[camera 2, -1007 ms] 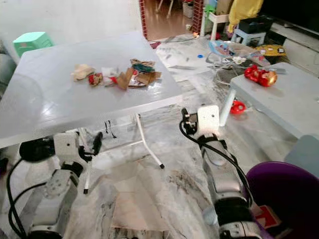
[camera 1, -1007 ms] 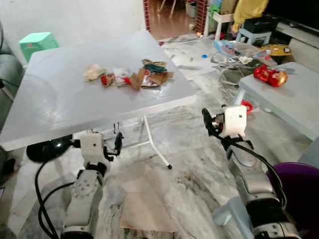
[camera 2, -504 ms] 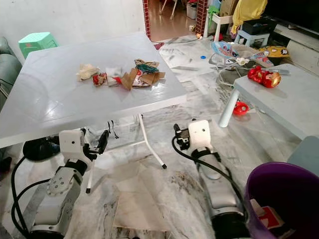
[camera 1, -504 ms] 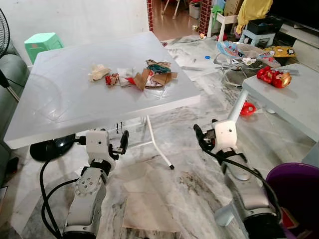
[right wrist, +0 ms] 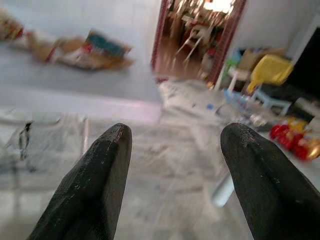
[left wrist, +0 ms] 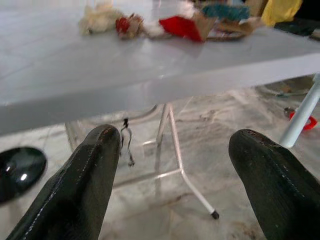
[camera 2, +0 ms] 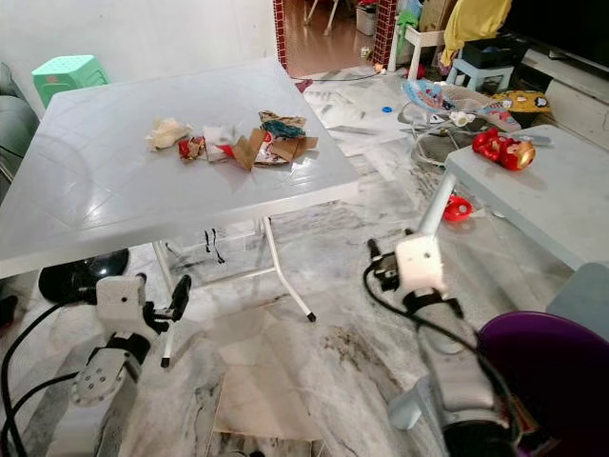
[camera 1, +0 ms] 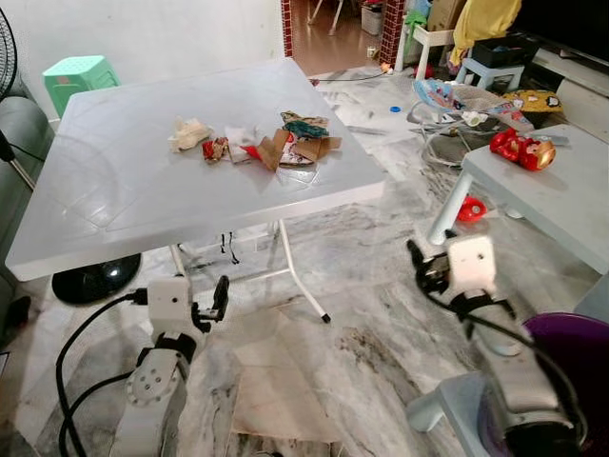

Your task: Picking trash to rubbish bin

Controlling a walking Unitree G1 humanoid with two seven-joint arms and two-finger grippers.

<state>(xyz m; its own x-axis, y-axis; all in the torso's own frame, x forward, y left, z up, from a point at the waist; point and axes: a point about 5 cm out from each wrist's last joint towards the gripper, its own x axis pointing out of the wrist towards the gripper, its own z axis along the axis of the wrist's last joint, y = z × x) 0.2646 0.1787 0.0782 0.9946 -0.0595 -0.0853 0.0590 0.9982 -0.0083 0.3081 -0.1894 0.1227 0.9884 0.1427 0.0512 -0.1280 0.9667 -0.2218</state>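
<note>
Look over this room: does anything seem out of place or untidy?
Yes. Crumpled trash lies scattered on the white table, not in the purple bin by the right arm. Toys and clutter lie strewn on the marble floor beyond.

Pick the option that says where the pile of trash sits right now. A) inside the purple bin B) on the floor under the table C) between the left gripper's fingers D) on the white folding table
D: the pile of trash lies on the white folding table, away from both grippers.
</note>
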